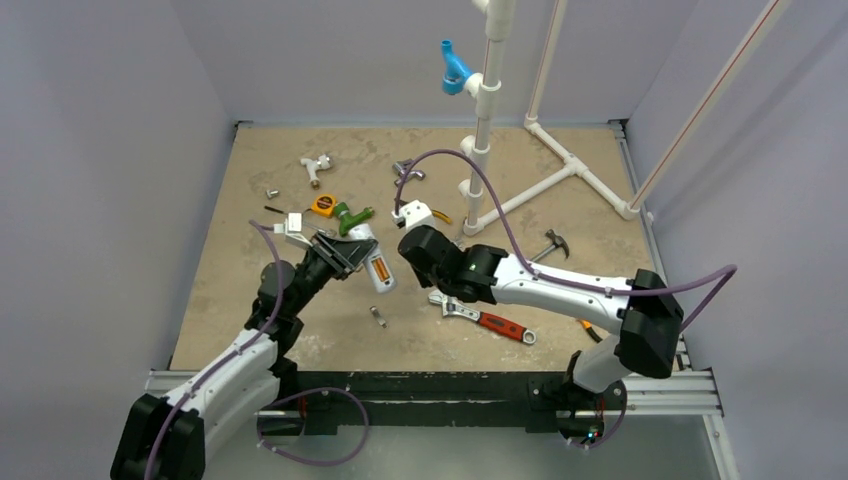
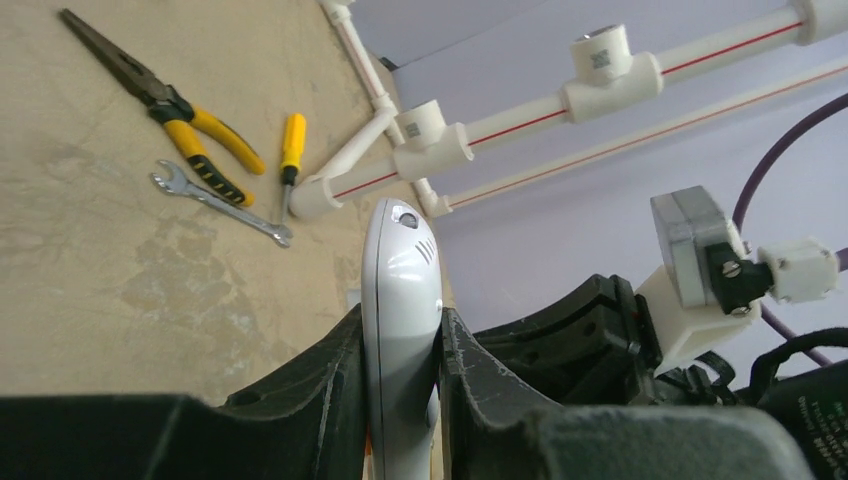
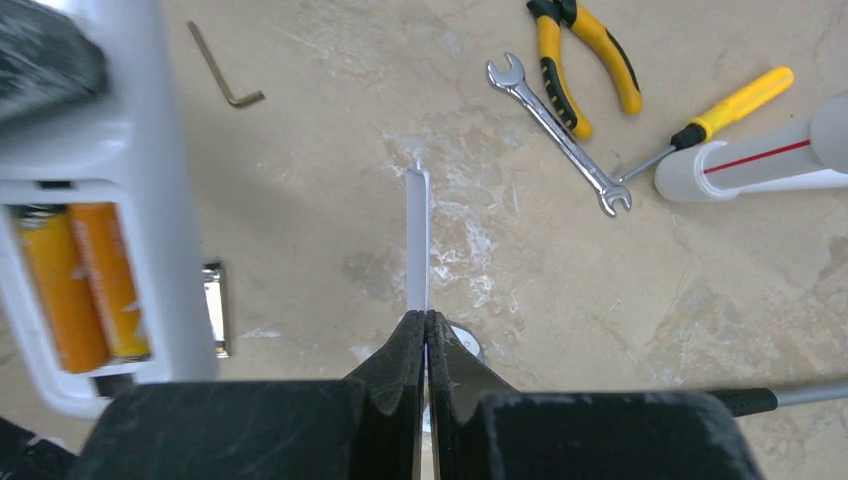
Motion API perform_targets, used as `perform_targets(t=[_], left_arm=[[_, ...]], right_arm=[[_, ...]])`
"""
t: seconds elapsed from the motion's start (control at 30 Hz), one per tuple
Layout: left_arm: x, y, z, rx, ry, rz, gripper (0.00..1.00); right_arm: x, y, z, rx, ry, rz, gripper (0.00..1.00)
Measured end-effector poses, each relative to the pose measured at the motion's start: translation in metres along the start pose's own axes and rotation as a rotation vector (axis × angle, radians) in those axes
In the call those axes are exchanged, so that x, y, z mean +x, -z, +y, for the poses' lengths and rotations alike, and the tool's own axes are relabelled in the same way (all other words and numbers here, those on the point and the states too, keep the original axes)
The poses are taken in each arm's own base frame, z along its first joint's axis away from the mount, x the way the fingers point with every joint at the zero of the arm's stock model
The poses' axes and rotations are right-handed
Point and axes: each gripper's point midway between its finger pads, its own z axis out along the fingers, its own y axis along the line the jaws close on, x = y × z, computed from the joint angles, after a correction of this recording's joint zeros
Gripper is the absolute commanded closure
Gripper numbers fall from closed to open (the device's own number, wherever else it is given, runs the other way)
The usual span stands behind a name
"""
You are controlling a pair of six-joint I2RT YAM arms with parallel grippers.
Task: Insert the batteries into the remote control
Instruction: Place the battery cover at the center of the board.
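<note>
Remote [image 2: 402,262] clamped by its sides in the left gripper [image 2: 400,318], raised off the tabletop [image 3: 300,150] with its back turned up; both batteries [image 3: 85,285] already seated side by side in the open compartment, so loading proper looks done; right gripper [image 3: 427,320] pinched fully shut on a thin pale cover [image 3: 418,240], seen edge-on and only judged to be the battery lid, hanging just beside the remote; nothing over the batteries yet; probably left to do: bringing the cover onto the compartment and pressing it closed.
</note>
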Motion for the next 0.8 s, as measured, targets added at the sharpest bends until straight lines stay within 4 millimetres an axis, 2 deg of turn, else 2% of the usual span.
perform_targets(t=[0.07,0.27,0.33,0.43,0.57,0.7,0.8], left_arm=[[-0.002,0.004,0.007,-0.055,-0.014,0.001,1.0],[-0.027,0.015,0.014,-0.218,-0.095,-0.047,1.0],[-0.034,0.019,0.018,-0.273,-0.11,-0.056,1.0],[-0.038,0.025,0.033,-0.358,-0.116,-0.054,1.0],[-0.034,0.033,0.055,-0.456,-0.098,-0.03,1.0],[-0.031,0.038,0.065,-0.496,-0.09,-0.016,1.0],[-0.031,0.04,0.067,-0.508,-0.095,-0.013,1.0]], right_arm=[[0.01,-0.009,-0.002,0.014,0.012,0.017,1.0],[0.071,-0.042,-0.005,0.052,0.084,0.114,1.0],[0.085,-0.048,-0.004,0.055,0.112,0.134,1.0],[0.092,-0.051,0.004,0.045,0.15,0.127,1.0],[0.087,-0.051,0.022,0.014,0.189,0.076,1.0],[0.091,-0.053,0.036,-0.002,0.23,0.058,1.0],[0.102,-0.059,0.039,0.013,0.276,0.073,1.0]])
